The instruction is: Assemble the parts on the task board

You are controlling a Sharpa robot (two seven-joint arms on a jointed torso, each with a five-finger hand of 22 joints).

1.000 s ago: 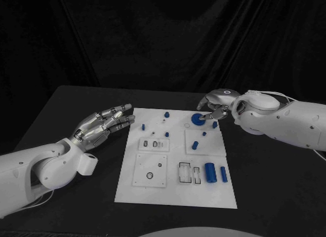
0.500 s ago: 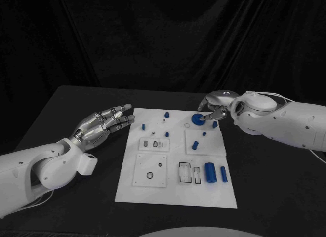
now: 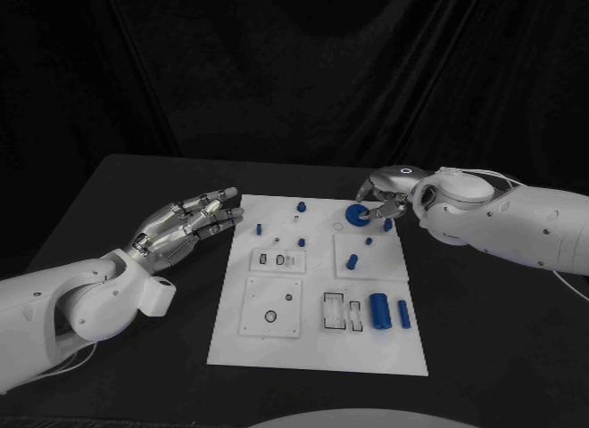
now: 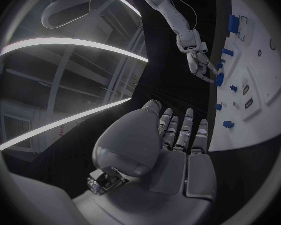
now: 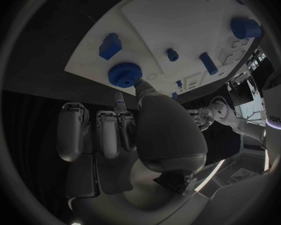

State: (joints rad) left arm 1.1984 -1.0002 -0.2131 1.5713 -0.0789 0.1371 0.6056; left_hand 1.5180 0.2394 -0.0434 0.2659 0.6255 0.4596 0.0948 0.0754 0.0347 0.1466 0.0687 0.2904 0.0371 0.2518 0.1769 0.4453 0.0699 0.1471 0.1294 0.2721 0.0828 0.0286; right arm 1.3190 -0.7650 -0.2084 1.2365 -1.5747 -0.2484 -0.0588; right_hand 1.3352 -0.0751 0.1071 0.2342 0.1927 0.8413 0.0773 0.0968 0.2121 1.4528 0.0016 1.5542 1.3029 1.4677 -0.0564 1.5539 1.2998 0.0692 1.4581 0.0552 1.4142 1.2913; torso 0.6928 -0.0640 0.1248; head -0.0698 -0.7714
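The white task board [image 3: 372,352] lies mid-table with blue parts on it. My right hand [image 3: 385,198] hovers over the board's far right corner and reaches for a blue ridged disc [image 3: 356,215]. In the right wrist view the disc [image 5: 125,74] sits at the thumb tip of the right hand [image 5: 140,130], on the board [image 5: 178,20]. My left hand [image 3: 189,223] is open, fingers spread, off the board's far left corner and touching nothing. The left wrist view shows the left hand [image 4: 172,140], the right hand [image 4: 200,62] and the disc [image 4: 220,79].
Small blue pegs [image 3: 301,207] [image 3: 259,229] [image 3: 352,262] stand on the board's far half. A thick blue cylinder [image 3: 379,312] and a slim one [image 3: 404,314] lie at its near right beside rectangular slots [image 3: 335,313]. Black table [image 3: 128,294] surrounds the board.
My right forearm has edged slightly toward the board's centre; the hand and disc stay almost in place. The left hand has not moved.
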